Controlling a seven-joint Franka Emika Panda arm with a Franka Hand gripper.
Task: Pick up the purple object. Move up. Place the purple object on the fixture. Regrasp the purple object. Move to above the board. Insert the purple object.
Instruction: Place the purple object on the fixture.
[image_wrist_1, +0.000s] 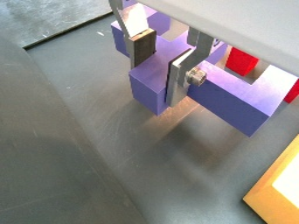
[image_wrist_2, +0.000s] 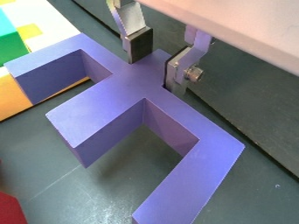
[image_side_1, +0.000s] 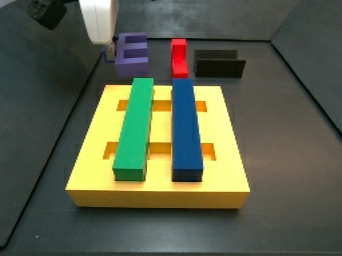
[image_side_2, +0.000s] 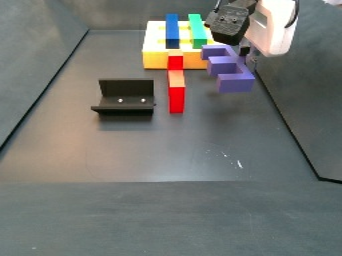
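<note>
Wrist views: tool (image_wrist_2: 162, 54) fingers straddle purple object (image_wrist_2: 128, 105) bar, gripping it.

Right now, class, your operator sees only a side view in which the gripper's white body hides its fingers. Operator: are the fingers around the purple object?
Observer: Yes. In both wrist views the gripper straddles a bar of the purple object, one finger on each side; they grip it.
Operator: Is the fixture free?
Observer: In a side view the fixture shows its open face, and it holds nothing.
</note>
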